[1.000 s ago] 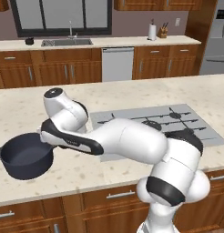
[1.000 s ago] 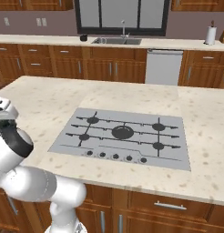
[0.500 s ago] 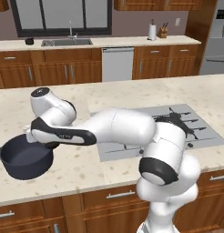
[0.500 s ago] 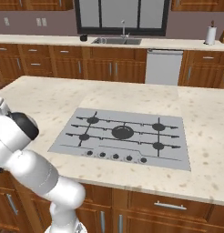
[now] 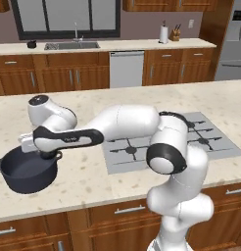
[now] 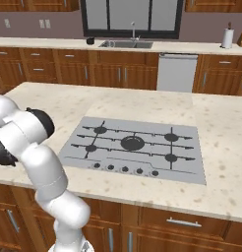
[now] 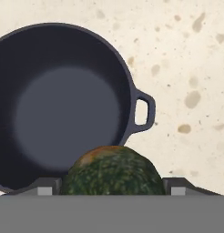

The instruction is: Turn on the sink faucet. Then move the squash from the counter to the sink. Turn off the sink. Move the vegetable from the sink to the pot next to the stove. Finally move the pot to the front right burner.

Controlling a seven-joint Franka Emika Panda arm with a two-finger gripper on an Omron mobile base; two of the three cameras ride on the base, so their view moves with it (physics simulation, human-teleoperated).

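Down at the near left of the island table (image 5: 88,181), the gripper (image 7: 113,185) hangs over the rim of a dark cast-iron pot (image 5: 28,170), its jaws spread wide with the squash (image 7: 114,172) sitting between the fingertips (image 7: 46,186); the mottled green ball, with an orange patch on top, spans the whole gap, so it looks gripped. From the hand camera the pot's round hollow shows bare, one loop handle sticking out to the right, and the squash overlaps its near rim. Just right of the pot lies the steel stove (image 5: 191,139) with black grates and a row of knobs (image 6: 125,169). Farther back, across the aisle, the sink (image 5: 71,45) is set in the rear counter (image 5: 142,45) under the window, with the sink faucet (image 5: 76,33) standing behind it.
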